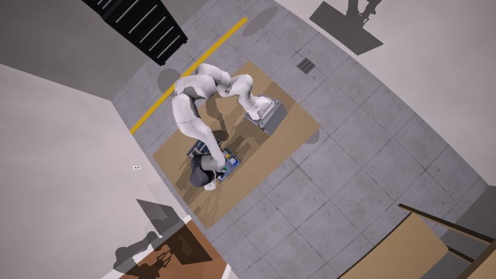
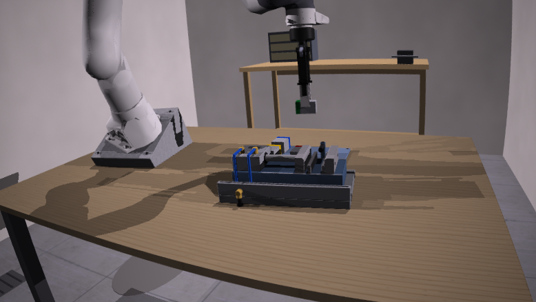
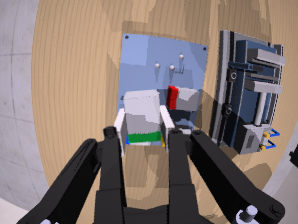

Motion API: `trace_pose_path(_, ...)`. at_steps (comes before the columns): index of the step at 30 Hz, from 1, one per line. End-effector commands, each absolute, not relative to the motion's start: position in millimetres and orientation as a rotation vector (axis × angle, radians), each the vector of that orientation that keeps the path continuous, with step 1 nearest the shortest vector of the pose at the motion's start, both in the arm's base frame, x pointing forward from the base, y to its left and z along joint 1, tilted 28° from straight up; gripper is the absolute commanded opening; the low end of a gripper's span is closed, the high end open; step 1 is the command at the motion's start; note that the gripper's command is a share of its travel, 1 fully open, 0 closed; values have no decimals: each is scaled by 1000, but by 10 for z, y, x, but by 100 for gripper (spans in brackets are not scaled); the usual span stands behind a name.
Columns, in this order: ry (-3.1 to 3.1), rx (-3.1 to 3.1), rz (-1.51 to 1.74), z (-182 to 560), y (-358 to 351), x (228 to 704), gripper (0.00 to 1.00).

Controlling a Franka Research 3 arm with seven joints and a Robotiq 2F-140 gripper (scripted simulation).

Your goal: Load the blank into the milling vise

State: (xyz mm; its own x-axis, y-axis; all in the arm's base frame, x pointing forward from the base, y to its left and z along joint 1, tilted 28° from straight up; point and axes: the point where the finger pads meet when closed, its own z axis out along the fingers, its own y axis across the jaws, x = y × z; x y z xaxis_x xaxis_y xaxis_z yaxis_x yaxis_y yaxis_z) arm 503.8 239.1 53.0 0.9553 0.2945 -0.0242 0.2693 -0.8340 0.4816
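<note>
My gripper (image 2: 304,101) is shut on the grey blank with the green end (image 2: 305,106) and holds it high above the table, over the far side of the fixture. In the wrist view the blank (image 3: 143,120) sits between my fingers, green end toward the camera. Below it lies the light blue infeed plate (image 3: 161,76) with a red-ended blank (image 3: 181,99) on it; another blank is partly hidden behind my right finger. The milling vise (image 2: 290,159) stands on its raised plate, with blue and yellow hoses (image 2: 243,157) at its left end. It also shows in the wrist view (image 3: 253,92).
The robot base (image 2: 144,138) stands at the table's far left. A drain tray with a yellow knob (image 2: 238,194) fronts the vise. A second table (image 2: 333,65) with a cabinet stands behind.
</note>
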Motion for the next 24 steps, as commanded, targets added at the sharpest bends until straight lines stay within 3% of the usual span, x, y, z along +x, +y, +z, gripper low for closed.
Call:
trace_pose_path(1, 567, 2584, 27, 546, 2412, 5045, 0)
trace_pose_path(24, 909, 2497, -63, 559, 2426, 5051, 0)
